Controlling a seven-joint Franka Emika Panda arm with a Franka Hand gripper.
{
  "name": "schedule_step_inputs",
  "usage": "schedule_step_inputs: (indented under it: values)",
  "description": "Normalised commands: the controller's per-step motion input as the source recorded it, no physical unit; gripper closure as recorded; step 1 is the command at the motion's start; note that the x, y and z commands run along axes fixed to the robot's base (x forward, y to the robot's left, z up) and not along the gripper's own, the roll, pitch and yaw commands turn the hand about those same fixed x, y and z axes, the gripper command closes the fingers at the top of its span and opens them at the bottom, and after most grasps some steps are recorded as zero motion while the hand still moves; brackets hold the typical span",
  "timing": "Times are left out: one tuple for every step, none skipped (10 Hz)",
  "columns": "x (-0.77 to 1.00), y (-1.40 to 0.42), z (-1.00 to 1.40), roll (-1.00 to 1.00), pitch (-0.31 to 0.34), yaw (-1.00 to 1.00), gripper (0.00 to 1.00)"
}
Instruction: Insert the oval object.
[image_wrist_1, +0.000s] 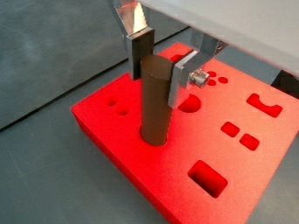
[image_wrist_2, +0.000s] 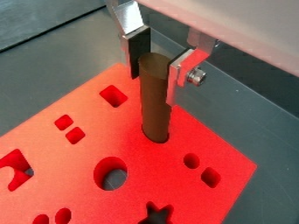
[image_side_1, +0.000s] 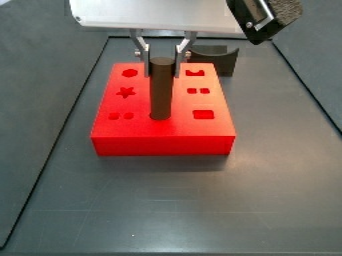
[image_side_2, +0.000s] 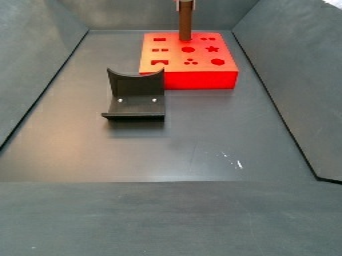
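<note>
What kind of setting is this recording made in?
Likely a lab test cell for insertion trials: a dark walled floor, a red block with shaped holes, and the gripper around the oval object standing in a hole.

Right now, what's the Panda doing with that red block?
The gripper is directly above the red block, its fingers on either side of the top of the oval object. That dark brown rod stands upright with its lower end in one of the block's holes, so the insertion looks under way or nearly done; how deep it sits cannot be told. Whether the pads still clamp it is unclear. The fixture stands apart on the floor, untouched.
</note>
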Motion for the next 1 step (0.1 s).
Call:
schedule_step_inputs:
  values:
    - [0.00, 0.00, 0.00, 0.00, 0.000, 0.00, 1.00]
